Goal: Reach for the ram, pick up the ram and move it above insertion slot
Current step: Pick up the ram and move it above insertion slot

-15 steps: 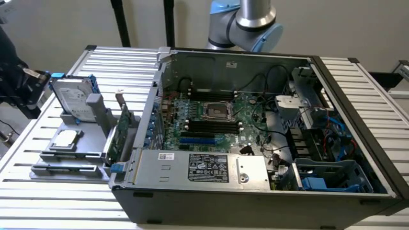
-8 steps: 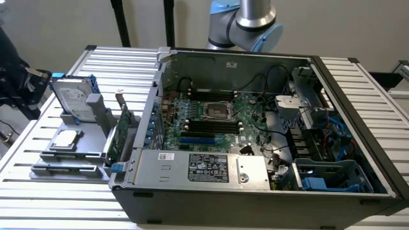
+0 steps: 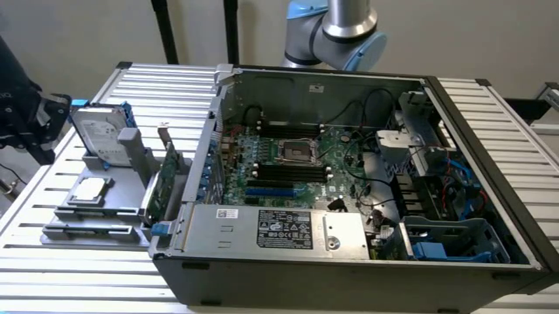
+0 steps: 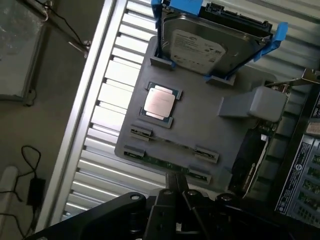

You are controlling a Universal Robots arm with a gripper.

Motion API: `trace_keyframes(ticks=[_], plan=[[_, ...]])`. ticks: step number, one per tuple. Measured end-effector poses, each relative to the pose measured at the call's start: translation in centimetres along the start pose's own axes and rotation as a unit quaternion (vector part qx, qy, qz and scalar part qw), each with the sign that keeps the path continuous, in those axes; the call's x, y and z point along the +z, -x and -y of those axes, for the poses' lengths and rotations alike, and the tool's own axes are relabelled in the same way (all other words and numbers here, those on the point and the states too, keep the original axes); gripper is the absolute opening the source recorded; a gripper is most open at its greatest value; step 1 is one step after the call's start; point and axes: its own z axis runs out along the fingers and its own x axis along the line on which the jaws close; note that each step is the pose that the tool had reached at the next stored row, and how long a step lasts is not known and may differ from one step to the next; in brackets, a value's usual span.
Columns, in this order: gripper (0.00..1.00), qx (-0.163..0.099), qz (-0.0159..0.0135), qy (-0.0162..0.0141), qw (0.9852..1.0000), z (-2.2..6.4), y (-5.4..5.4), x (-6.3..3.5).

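The ram (image 4: pixel 159 161) is a thin green strip standing on edge between small clips at the near edge of a grey holder tray (image 4: pixel 210 130). My gripper (image 4: pixel 174 192) hangs above that edge, a little off the ram. Its dark fingers (image 4: pixel 167 186) are shut together with nothing between them. In the exterior view, the same tray (image 3: pixel 96 226) sits at the exterior view's left of the open computer case (image 3: pixel 349 275). Long black memory slots (image 3: pixel 284 173) lie on the green motherboard beside the processor socket (image 3: pixel 292 152); which one is the insertion slot I cannot tell.
On the tray stand a hard drive in blue brackets (image 4: pixel 207 45), a processor chip (image 4: pixel 160 102) and an upright green expansion card (image 3: pixel 166 180). Cables, a power supply (image 3: pixel 279 229) and drive cages crowd the case. The arm's elbow (image 3: pixel 345 29) rises behind it. My dark gripper hangs far left.
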Motion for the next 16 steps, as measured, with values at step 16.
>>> trace_keyframes(ticks=[16], plan=[[0.11,-0.145,-0.0053,-0.0002,0.9894,0.01,0.0,0.25]])
